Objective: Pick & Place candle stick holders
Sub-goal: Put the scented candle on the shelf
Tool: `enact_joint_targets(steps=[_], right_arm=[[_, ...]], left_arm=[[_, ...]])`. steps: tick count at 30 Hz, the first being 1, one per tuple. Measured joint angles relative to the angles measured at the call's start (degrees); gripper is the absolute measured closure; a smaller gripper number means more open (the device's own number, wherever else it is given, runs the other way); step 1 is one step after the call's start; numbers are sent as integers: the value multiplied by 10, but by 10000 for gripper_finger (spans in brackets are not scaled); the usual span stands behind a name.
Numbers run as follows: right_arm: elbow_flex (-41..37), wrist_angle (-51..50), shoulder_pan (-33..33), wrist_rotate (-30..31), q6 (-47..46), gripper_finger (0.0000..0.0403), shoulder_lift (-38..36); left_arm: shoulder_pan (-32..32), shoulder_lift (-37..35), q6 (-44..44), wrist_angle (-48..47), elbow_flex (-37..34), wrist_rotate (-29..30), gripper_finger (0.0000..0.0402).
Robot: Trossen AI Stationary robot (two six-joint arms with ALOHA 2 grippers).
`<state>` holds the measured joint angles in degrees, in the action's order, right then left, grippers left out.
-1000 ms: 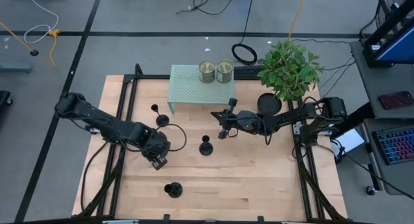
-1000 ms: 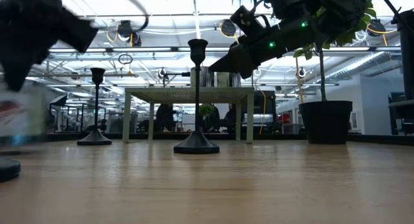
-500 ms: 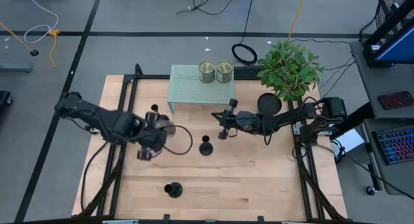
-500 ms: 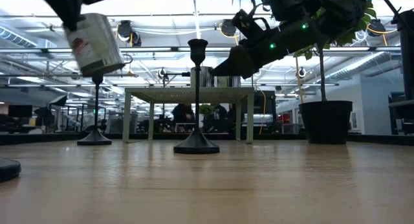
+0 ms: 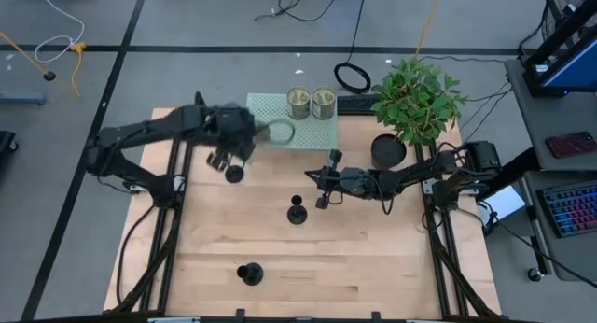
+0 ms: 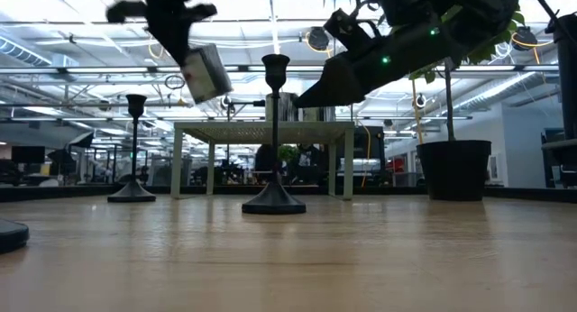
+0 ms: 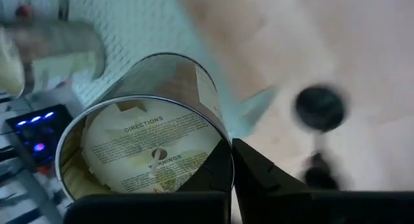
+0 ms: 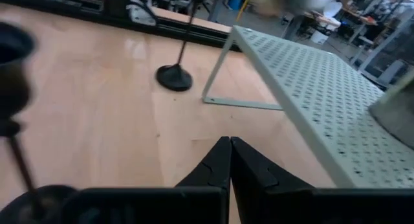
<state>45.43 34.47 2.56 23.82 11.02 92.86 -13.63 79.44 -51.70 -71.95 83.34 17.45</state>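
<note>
Three black candle stick holders stand on their round bases on the wooden table: one [image 5: 233, 172] near the shelf's left leg, one [image 5: 297, 212] in the middle, one [image 5: 248, 273] near the front. My left gripper [image 5: 261, 133] is shut on a pale can [image 5: 280, 132], in the air over the left end of the green perforated shelf [image 5: 312, 132]. My right gripper [image 5: 322, 198] is shut and empty, just right of the middle holder, whose cup [image 8: 13, 52] shows in the right wrist view. My left gripper holds the can by its side wall [image 7: 217, 130]. One finger [image 7: 259, 179] lies along that wall; the other lies on its other side. The can [image 6: 206, 70] hangs tilted below the gripper, lifted clear above the shelf top [image 6: 261, 125].
Two more pale cans [image 5: 298, 101] [image 5: 324, 101] stand at the back of the shelf. A potted plant [image 5: 415, 104] stands at the table's far right corner. Black frame rails run along both sides. Bare wood lies between the holders.
My left gripper has risen from low over the table's left middle and swung toward the far edge and right, carrying the can up to the shelf's left end. My right gripper has shifted slightly toward the near edge. The holders have stayed put.
</note>
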Motion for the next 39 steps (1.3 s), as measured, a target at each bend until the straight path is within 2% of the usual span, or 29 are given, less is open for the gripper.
enact_joint_targets(steps=[6, 10, 14, 22, 28, 39], right_arm=[[0, -1, 23, 0, 4, 403, 0], [0, -1, 31, 0, 3, 403, 0], [0, -1, 38, 1, 2, 403, 0], [0, -1, 50, 0, 1, 403, 0], [0, -1, 55, -1, 1, 403, 0], [0, -2, 54, -1, 1, 403, 0]], left_arm=[[-112, 70, -169, 28, 27, -9, 397], [-157, 114, -255, 31, 61, -12, 396], [-186, 144, -304, 31, 103, -25, 396], [-219, 175, -328, 9, 135, -27, 386], [-231, 174, -330, 15, 135, -74, 397], [-231, 174, -275, 36, 136, -85, 344]])
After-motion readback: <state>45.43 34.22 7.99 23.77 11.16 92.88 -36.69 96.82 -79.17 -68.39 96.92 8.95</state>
